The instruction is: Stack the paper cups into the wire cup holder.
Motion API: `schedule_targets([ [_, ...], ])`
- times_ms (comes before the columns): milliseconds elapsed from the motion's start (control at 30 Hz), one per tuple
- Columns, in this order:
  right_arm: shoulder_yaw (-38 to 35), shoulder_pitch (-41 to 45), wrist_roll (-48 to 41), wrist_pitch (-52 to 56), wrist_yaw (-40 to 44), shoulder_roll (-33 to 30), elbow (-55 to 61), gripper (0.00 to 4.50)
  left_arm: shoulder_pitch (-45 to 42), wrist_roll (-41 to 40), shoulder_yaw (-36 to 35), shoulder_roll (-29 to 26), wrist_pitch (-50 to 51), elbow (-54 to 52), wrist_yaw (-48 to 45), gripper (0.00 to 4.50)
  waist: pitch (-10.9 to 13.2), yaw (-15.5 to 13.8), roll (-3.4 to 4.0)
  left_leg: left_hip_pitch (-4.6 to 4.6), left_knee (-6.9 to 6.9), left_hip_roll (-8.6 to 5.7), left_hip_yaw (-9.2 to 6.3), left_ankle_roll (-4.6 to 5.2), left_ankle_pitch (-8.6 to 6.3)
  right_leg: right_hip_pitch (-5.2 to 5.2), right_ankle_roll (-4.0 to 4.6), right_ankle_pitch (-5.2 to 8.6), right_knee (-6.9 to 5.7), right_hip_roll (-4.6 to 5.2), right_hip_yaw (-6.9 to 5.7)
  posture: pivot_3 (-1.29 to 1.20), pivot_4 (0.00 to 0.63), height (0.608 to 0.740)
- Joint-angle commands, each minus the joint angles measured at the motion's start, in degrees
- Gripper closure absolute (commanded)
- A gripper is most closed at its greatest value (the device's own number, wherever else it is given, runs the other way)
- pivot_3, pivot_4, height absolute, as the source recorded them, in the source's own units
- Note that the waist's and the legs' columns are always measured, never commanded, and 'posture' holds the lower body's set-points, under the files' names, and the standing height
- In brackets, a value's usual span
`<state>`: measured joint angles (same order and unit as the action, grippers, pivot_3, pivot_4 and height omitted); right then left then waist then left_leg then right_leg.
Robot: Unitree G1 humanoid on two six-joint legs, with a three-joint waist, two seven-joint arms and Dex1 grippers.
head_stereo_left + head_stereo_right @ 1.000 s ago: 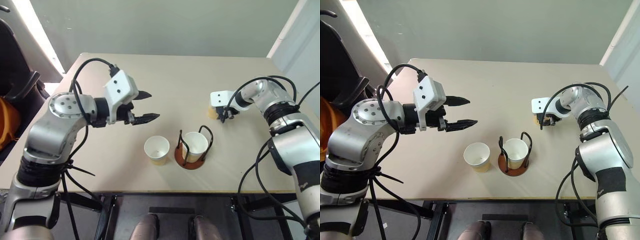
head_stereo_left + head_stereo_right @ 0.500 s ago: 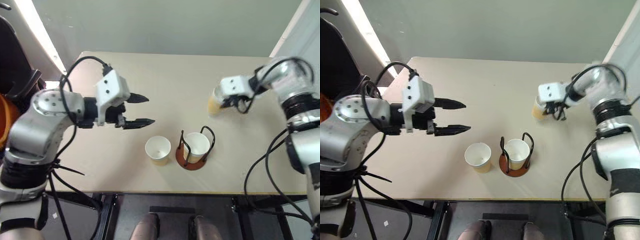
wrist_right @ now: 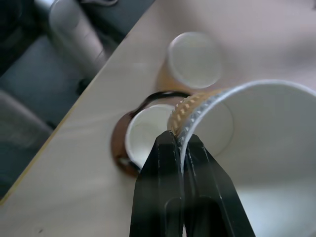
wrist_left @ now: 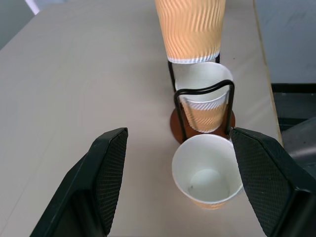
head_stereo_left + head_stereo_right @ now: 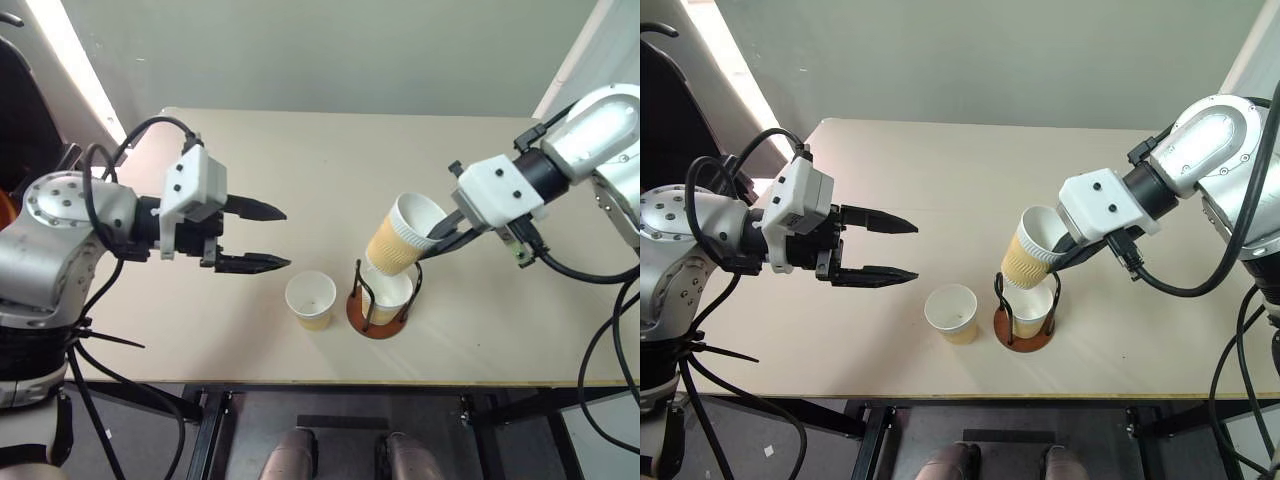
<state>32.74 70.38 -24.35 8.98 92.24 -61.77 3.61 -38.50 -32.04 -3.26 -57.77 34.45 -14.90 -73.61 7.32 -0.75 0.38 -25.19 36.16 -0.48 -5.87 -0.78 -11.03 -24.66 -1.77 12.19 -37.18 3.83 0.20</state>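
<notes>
- One paper cup (image 5: 403,240) hung tilted in the air just above the wire cup holder (image 5: 381,299); its bottom end was low over the holder, its open mouth leaned up toward the right arm.
- The right gripper (image 5: 441,234) had its two black fingers pressed together on that cup's rim, one inside the wall and one outside, as the right wrist view showed (image 3: 178,148).
- A second cup (image 5: 391,292) stood upright inside the holder's black wire loops, on the reddish-brown disc base; the holder sat near the table's near edge, about midway along it.
- A third cup (image 5: 311,299) stood upright on the table (image 5: 330,160) just beside the holder on its left, apart from it, mouth up and empty; whether the two touched could not be told from the left wrist view, but the head views showed a narrow gap.
- The left gripper (image 5: 264,238) hovered above the table to the left of the third cup, level and pointing right; its fingers stood wide apart with nothing between them.
</notes>
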Motion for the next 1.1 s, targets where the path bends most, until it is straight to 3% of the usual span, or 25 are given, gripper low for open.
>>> schedule_targets([
  [33,1.11,1.32,1.21,-2.58,0.26,-1.68,1.85,4.47,-1.07,0.17,-0.33,-0.43,-1.12,-0.04,-0.40,0.94,0.00,0.11,0.00,0.07,0.00,0.05,0.00,-0.01,0.02,0.05,0.07,-0.03,-0.01,-0.06,0.00,0.00,0.150,0.740],
  [400,4.91,4.27,4.77,-6.93,0.26,3.00,-0.38,4.47,0.00,-1.63,-1.66,-1.01,-0.68,-1.51,-1.65,0.94,0.00,0.38,0.00,0.21,-0.01,0.50,-0.07,-0.15,0.05,0.10,0.43,-0.12,0.02,-0.63,0.00,0.00,0.150,0.740],
  [767,7.62,3.99,5.44,-10.65,0.26,3.03,0.41,4.47,0.81,-2.05,-1.70,-1.14,-0.85,-2.17,-1.11,0.94,0.00,0.36,0.00,0.15,-0.01,0.49,-0.07,-0.18,-0.14,0.10,0.48,-0.09,0.11,-0.63,-0.01,0.00,0.150,0.740],
  [1100,7.26,5.20,5.35,-8.78,0.26,4.09,-0.74,1.28,0.41,-1.33,-0.72,-1.01,-1.90,-1.65,-1.88,0.94,0.00,0.38,0.00,0.16,0.00,0.50,-0.07,-0.18,-0.14,0.10,0.48,-0.09,0.09,-0.63,0.00,0.00,0.150,0.740],
])
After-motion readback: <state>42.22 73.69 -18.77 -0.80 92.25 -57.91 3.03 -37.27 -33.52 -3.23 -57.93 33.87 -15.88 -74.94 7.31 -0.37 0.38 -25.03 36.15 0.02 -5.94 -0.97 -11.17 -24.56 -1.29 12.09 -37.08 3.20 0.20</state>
